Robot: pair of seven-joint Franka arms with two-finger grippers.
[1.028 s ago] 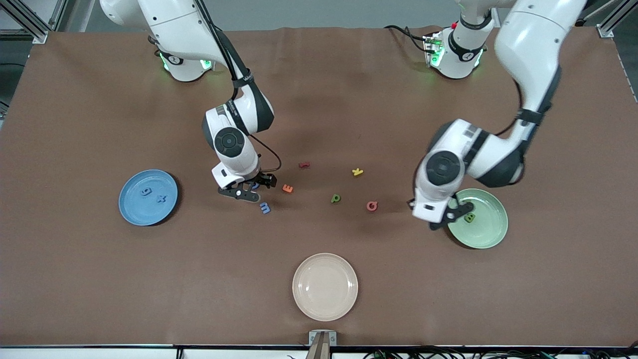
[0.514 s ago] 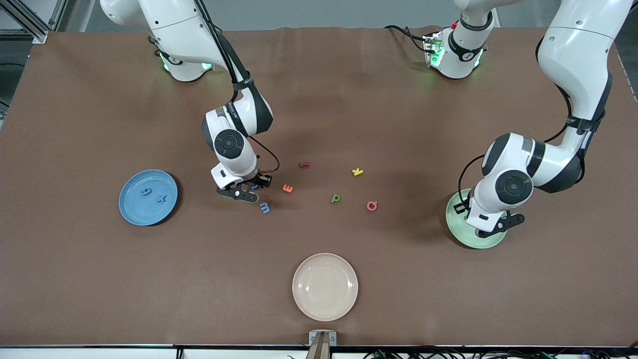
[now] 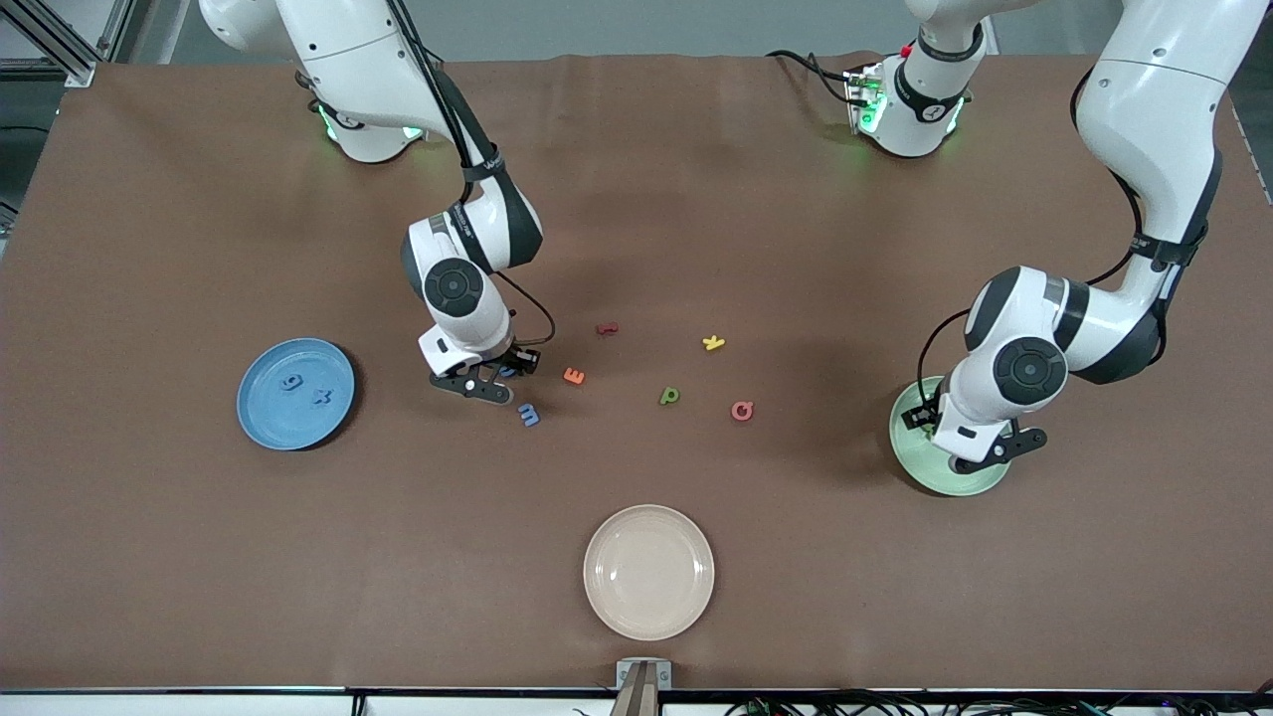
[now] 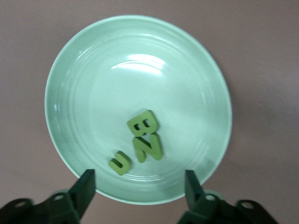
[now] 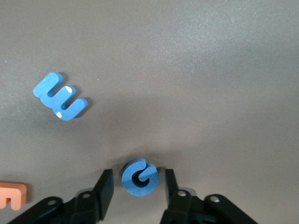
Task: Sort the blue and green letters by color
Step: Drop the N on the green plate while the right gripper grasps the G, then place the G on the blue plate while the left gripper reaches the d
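While the left hand [image 3: 980, 459] hangs open over the green plate [image 4: 84, 70], the right hand [image 5: 135, 186] is closing around the blue G [image 5: 138, 177] on the tabletop [image 3: 636, 199].

A high front camera looks down across the brown counter [image 3: 199, 557] toward both robot bases. The left wrist camera looks straight down, close, onto the green plate [image 4: 74, 70], also visible in the front view toward the left arm's end. The right wrist camera looks down, very close, at the blue G [image 5: 139, 177] and blue m [image 5: 60, 96], both seen mid-counter from the front.
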